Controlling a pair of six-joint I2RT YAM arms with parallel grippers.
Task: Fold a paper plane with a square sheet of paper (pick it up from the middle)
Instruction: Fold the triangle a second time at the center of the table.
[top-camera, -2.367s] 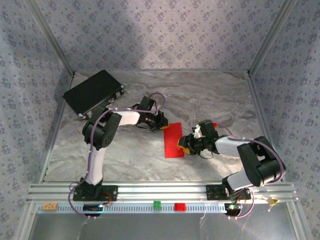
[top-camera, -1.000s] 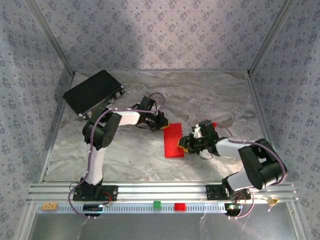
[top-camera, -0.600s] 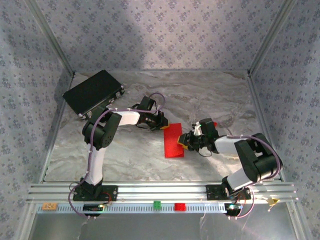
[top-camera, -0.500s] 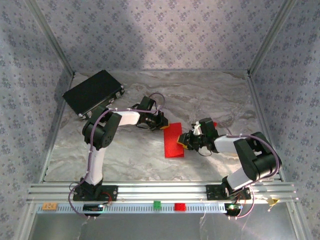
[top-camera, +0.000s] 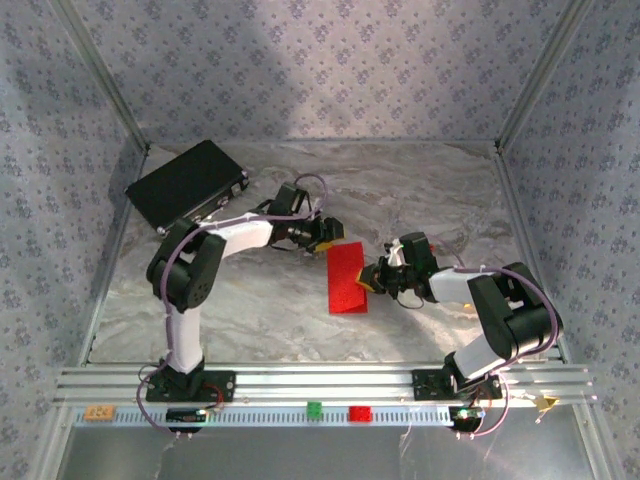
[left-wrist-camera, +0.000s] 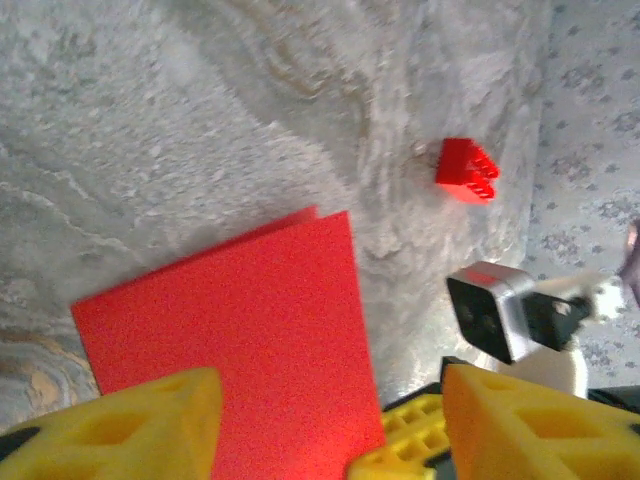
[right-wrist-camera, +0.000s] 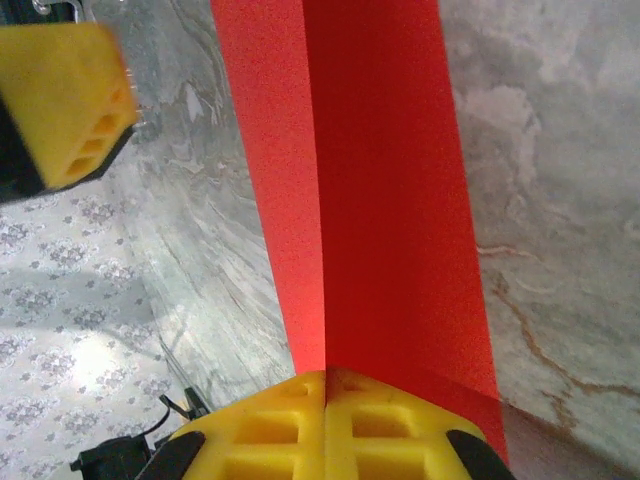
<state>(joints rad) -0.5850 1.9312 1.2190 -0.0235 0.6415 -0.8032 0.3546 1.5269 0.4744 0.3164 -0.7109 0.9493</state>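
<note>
One square sheet of paper (top-camera: 347, 280), folded double, lies flat mid-desk (top-camera: 260, 310) between two pincers. The left pincer (left-wrist-camera: 325, 425) stands apart over the sheet's far end, holding nothing. The right pincer (right-wrist-camera: 325, 415) is together, its tips touching the sheet's edge at the crease. One small red block (left-wrist-camera: 467, 168) sits nearby, and one black box (top-camera: 188, 183) lies far left.

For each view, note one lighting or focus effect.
Top external: soft light, no glare, square sheet of paper clear. Left wrist: left gripper fingertips blurred, close to the lens. Right wrist: the sheet's right layer looks darker than its left strip.
</note>
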